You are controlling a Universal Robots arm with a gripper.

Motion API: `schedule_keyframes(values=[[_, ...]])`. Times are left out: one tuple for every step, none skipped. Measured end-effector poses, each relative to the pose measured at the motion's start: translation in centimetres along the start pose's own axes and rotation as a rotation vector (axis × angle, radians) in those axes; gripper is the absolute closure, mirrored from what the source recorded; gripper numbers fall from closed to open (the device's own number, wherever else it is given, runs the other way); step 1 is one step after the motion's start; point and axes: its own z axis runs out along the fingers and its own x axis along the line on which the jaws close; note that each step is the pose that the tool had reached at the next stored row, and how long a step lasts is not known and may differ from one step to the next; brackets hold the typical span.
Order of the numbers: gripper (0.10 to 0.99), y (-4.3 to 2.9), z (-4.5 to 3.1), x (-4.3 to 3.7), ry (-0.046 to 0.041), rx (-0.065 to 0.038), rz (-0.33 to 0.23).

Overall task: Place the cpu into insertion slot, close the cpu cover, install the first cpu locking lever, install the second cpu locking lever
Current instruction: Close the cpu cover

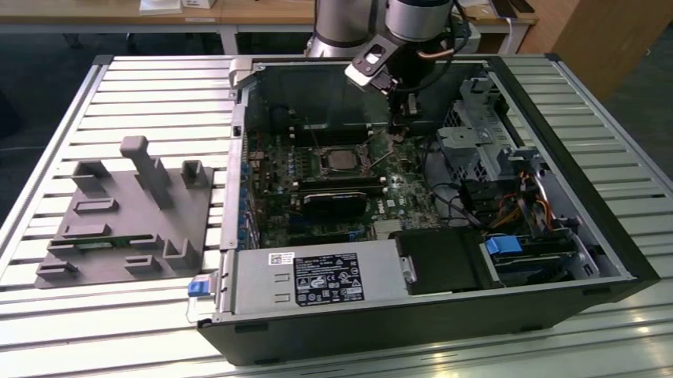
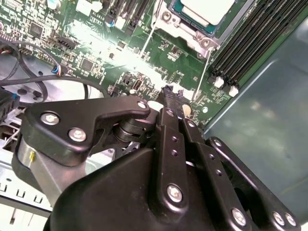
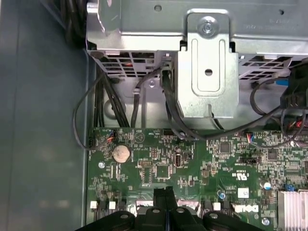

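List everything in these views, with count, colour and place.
table: one, silvery, slatted, under everything
computer case: one, black, open, on the table
fixture tray: one, grey, on the table at the exterior view's left of the case
motherboard: one, green, inside the case
insertion slot: one, silvery rim, on the motherboard
cpu: one, silvery, in the insertion slot
cpu cover: one, silvery, framing the cpu
memory slots: several, black, beside the insertion slot
coin cell: one, silvery, on the motherboard
power supply: one, silvery, labelled, at the case's near edge
cables: several, black, along the case wall
arm: one, grey, above the case
gripper: one, black, shut, over the motherboard beside the insertion slot
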Motion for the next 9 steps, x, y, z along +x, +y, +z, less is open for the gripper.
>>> schedule_keyframes(values=[[0.980, 0.08, 0.03, 0.02, 0.0000, 0.000, 0.000], [0.980, 0.18, 0.07, 0.05, 0.0001, 0.000, 0.000], [0.980, 0.27, 0.11, 0.07, 0.0002, 0.000, 0.000], [0.980, 0.36, 0.15, 0.09, 0.0002, 0.001, 0.000], [0.980, 0.45, 0.19, 0.11, 0.0002, 0.001, 0.000], [0.980, 0.53, 0.23, 0.13, 0.0003, 0.001, 0.000], [0.980, 0.62, 0.27, 0.14, 0.0002, 0.002, 0.000], [0.980, 0.73, 0.29, 0.15, 0.0000, 0.002, 0.000], [0.980, 0.85, 0.32, 0.16, 0.0001, 0.002, 0.000]])
